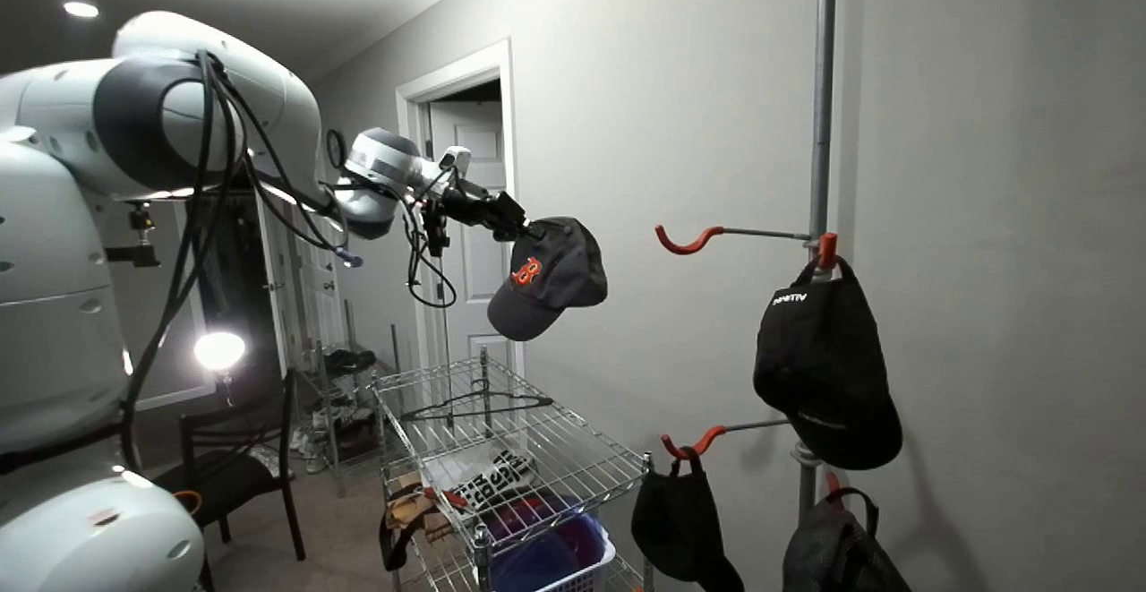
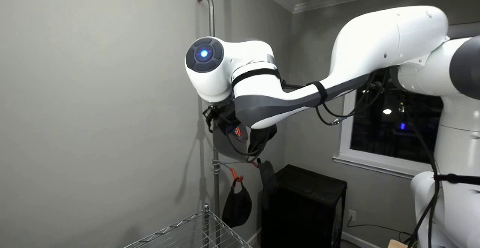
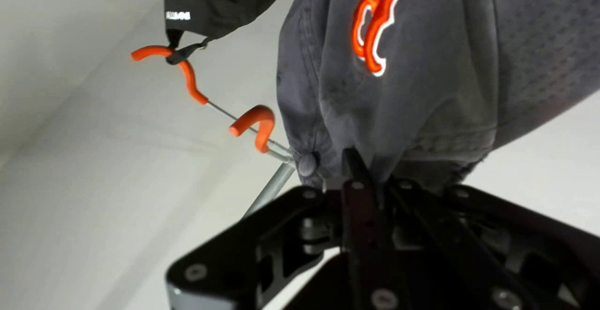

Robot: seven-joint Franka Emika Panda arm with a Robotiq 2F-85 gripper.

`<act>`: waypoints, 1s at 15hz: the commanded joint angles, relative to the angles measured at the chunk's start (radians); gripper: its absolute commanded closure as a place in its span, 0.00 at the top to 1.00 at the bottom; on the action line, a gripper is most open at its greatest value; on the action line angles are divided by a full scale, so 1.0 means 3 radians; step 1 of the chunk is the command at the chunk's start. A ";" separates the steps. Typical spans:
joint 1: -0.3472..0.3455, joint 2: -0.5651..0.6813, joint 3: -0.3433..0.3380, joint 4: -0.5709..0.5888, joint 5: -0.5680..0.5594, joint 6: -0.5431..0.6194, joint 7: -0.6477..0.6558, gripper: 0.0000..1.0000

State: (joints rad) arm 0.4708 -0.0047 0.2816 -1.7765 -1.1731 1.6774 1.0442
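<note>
Pale gray walls (image 1: 680, 99) enclose the room, and a metal pole (image 1: 821, 108) rises beside one, with red-ended hooks (image 1: 694, 245) branching from it. Dark gray and slightly crumpled, a baseball cap (image 1: 555, 274) is up in the air, above a wire shelf (image 1: 573, 449) in an exterior view, and apart from the hooks. It tilts, its curved brim slanting downward, and its front bears an orange-red letter B. The gripper (image 3: 377, 178) is clenched on the cap's cloth, which bunches into folds at the grip.

From the wrist, the letter has a white outline and runs out of view at the upper edge; seams and a round gray button on the crown also show. In an exterior view the arm (image 2: 257, 86) covers most of the cap, leaving gray cloth and a scrap of red emblem, yet that view takes in a window (image 2: 386, 135), a black cabinet (image 2: 300, 203) and the pole's bent top. A white door (image 1: 470, 283), a chair (image 1: 219, 476) and a glowing light (image 1: 219, 350) appear in an exterior view, where a plain black cap (image 1: 680, 520) hangs low on a hook. Higher up, a black cap with white lettering (image 1: 824, 368) hangs beside the pole; the wrist view shows it inverted.
</note>
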 commanded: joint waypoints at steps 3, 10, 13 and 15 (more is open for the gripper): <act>-0.0194 -0.0254 0.0153 -0.0123 -0.0568 -0.0303 0.0090 0.01; -0.0366 -0.0351 0.0135 -0.0075 -0.1144 -0.0511 0.0074 0.01; -0.0448 -0.0321 0.0099 -0.0051 -0.1269 -0.0436 0.0078 0.01; -0.0507 -0.0285 0.0056 -0.0017 -0.1312 -0.0371 0.0085 0.01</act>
State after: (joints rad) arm 0.3499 -0.0895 0.3060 -1.7783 -1.5275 1.5402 1.0466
